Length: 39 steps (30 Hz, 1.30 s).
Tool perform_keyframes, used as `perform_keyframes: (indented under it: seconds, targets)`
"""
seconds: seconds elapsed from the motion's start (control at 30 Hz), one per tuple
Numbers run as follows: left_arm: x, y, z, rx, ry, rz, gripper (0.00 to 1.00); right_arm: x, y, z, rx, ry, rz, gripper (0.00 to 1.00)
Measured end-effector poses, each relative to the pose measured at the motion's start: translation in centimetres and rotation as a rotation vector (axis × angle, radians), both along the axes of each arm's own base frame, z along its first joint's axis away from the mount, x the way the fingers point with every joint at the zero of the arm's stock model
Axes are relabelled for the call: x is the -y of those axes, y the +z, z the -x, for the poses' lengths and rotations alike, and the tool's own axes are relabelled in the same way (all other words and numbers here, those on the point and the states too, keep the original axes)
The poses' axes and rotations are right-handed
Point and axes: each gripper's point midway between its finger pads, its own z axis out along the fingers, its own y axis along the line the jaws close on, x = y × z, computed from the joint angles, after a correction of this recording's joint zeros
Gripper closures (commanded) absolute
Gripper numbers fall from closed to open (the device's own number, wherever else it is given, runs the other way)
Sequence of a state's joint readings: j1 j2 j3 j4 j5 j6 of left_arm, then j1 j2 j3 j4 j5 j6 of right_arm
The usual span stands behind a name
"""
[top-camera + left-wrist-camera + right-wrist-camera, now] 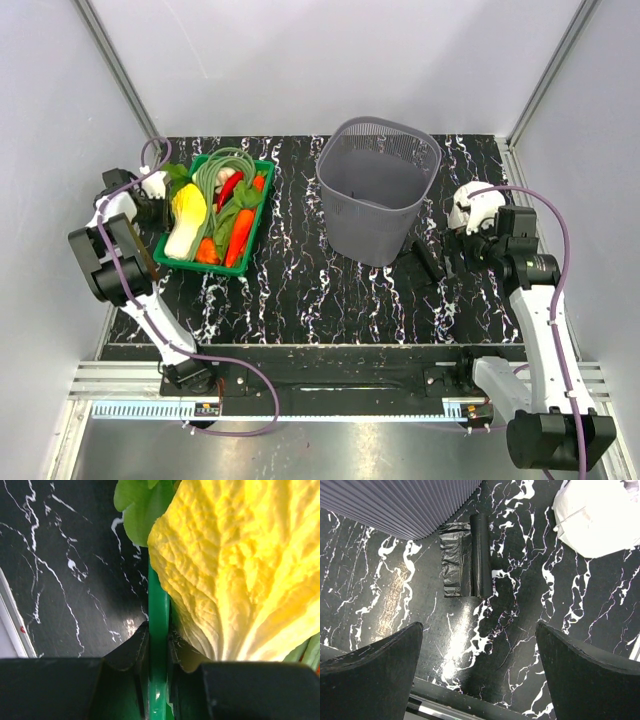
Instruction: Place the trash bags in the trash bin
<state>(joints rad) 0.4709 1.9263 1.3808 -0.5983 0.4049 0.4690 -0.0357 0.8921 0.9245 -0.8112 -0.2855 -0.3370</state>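
Clamping left gripper: jaws narrow on green plastic crate rim; crate mostly out of frame.
Right gripper: jaws wide, holding nothing.
Black rolled film trash bag: on black marble table, beside grey mesh bin, which is cut off.

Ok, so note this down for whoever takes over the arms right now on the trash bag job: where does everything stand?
Left gripper: jaws shut on the rim of the green crate of vegetables at the left of the table. It holds nothing for the job.
Right gripper: jaws open and empty, over the table to the right of the bin.
Trash bag: one rolled black bag lies on the table beside the bin's base, ahead of the right gripper.
Done: nothing; no bag shows inside the bin.
Left: grip the bag, probably with the right arm, and drop it in the bin.
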Motion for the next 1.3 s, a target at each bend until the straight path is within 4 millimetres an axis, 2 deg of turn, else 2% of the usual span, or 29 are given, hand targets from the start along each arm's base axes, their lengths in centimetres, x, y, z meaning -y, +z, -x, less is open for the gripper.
perform_keyframes:
  seconds: [0.23, 0.27, 0.3, 0.37, 0.5, 0.53, 0.63, 0.7, 0.77, 0.83, 1.0, 1.1, 1.2, 1.27, 1.3]
  targets:
    - [-0.4, 0.1, -1.6, 0.011, 0.013, 0.003, 1.0, 0.5, -2.5, 0.6, -0.04, 0.027, 0.048, 0.0]
    - [-0.5, 0.1, -1.7, 0.012, 0.016, 0.004, 0.96, 0.5, -2.8, 0.7, -0.047, 0.032, 0.053, 0.0]
    - [-0.5, 0.1, -1.9, 0.014, 0.02, 0.007, 0.88, 0.6, -3.1, 0.8, -0.055, 0.035, 0.058, 0.0]
    - [-0.5, 0.1, -2.0, 0.016, 0.026, 0.009, 0.67, 0.7, -3.5, 0.9, -0.065, 0.037, 0.064, 0.0]
    - [-0.7, 0.3, -2.3, 0.03, 0.038, 0.008, 0.39, 0.9, -3.8, 0.7, -0.074, 0.035, 0.076, 0.0]
    - [-0.9, 0.3, -2.4, 0.034, 0.042, 0.009, 0.27, 0.9, -3.9, 0.6, -0.073, 0.033, 0.078, 0.0]
    - [-0.9, 0.5, -2.1, 0.047, 0.05, 0.012, 0.13, 1.0, -3.8, 0.5, -0.069, 0.031, 0.08, 0.0]
    - [-0.4, 1.2, -1.6, 0.052, 0.041, 0.02, 0.11, 1.0, -3.9, 0.4, -0.074, 0.033, 0.08, 0.0]
    - [0.2, 2.6, -1.4, 0.072, 0.027, 0.028, 0.07, 0.9, -4.5, 0.3, -0.096, 0.037, 0.079, 0.05]
    - [0.8, 4.8, -1.3, 0.113, 0.01, 0.034, 0.04, 0.9, -5.4, 0.1, -0.135, 0.042, 0.075, 0.05]
    - [2.3, 11.9, -0.8, 0.268, -0.026, 0.011, 0.04, 0.9, -7.7, -0.4, -0.189, 0.047, 0.073, 0.05]
    - [3.3, 15.0, -0.2, 0.338, -0.055, 0.009, 0.04, 0.9, -8.8, -0.7, -0.207, 0.054, 0.074, 0.05]
    - [5.1, 16.0, 0.6, 0.358, -0.115, 0.028, 0.04, 1.0, -10.4, -1.2, -0.237, 0.064, 0.08, 0.06]
    - [7.4, 15.6, 1.6, 0.345, -0.174, 0.032, 0.04, 1.0, -11.6, -1.3, -0.266, 0.071, 0.085, 0.07]
    - [9.5, 14.9, 2.4, 0.33, -0.223, 0.035, 0.04, 1.1, -12.2, -1.3, -0.281, 0.075, 0.085, 0.08]
